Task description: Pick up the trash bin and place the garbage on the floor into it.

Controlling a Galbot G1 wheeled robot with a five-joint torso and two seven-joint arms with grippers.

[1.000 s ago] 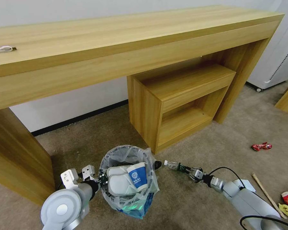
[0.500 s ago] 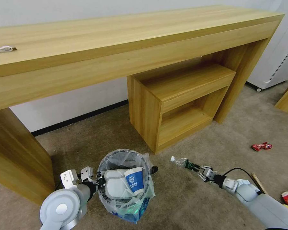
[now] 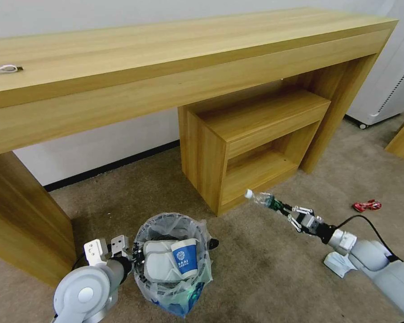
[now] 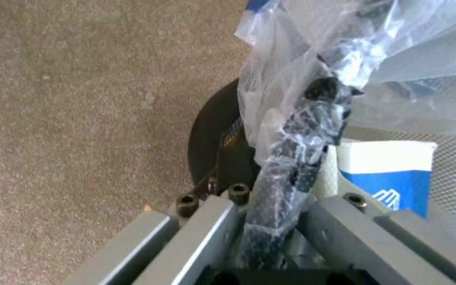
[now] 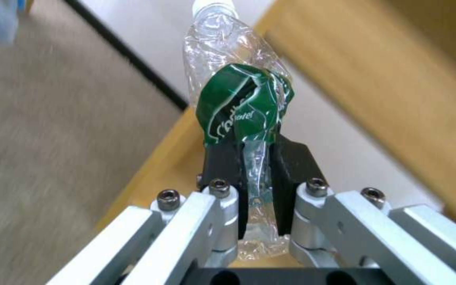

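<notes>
Crushed plastic bottle [image 3: 261,199] pinched in right end effector [image 3: 286,211]

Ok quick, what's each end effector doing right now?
Left end effector: closed on the rim of the trash bin, plastic liner pinched too.
Right end effector: closed on a crushed plastic bottle, held in the air.

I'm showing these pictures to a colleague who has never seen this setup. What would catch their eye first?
Probably the crushed plastic bottle with its green label, pinched in the right gripper and held in the air in front of the wooden desk. Next, the trash bin at lower left, gripped at its bag-covered rim by the left gripper, with a white slipper and a blue-white paper cup inside.
</notes>
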